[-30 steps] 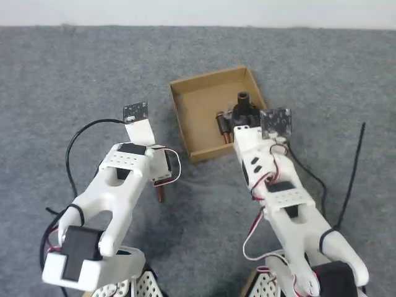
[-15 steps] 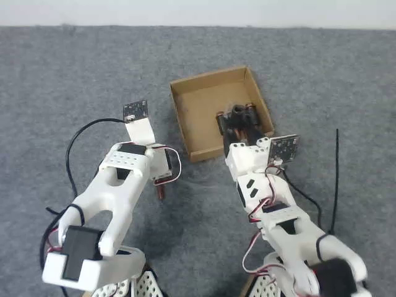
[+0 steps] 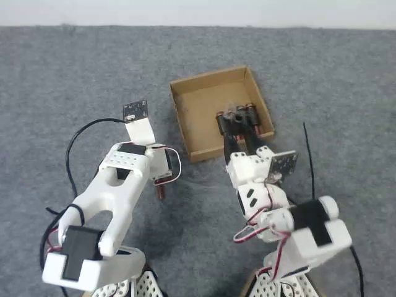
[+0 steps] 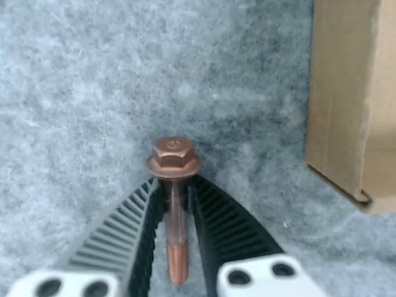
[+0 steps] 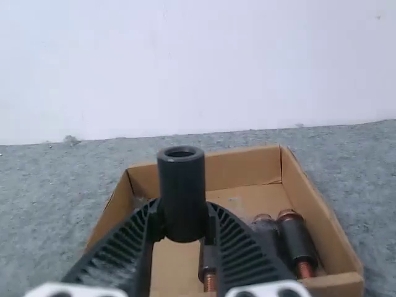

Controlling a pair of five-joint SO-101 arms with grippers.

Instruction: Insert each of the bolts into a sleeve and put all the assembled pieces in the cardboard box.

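Observation:
A copper bolt point(image 4: 174, 162) with a hex head stands between the fingers of my left gripper point(image 4: 176, 185), which is shut on its shank just under the head. In the high view that bolt point(image 3: 160, 193) hangs under the left gripper point(image 3: 159, 184), left of the cardboard box point(image 3: 212, 77). My right gripper point(image 5: 180, 213) is shut on a dark grey sleeve point(image 5: 180, 189), held upright with its bore facing up. The right gripper point(image 3: 240, 125) hovers over the box's near right part. Assembled pieces point(image 5: 291, 236) lie in the box point(image 5: 247, 166) by its right wall.
Grey carpet point(image 3: 74, 68) covers the table around the box. A white wall point(image 5: 198, 55) rises behind it. One corner of the box point(image 4: 346, 105) stands close beside the held bolt. Black cables point(image 3: 80, 139) trail beside both arms.
The right arm has drawn back toward its base, carrying the sleeve from above the box's middle right toward its near edge. The left arm and its bolt have stayed put.

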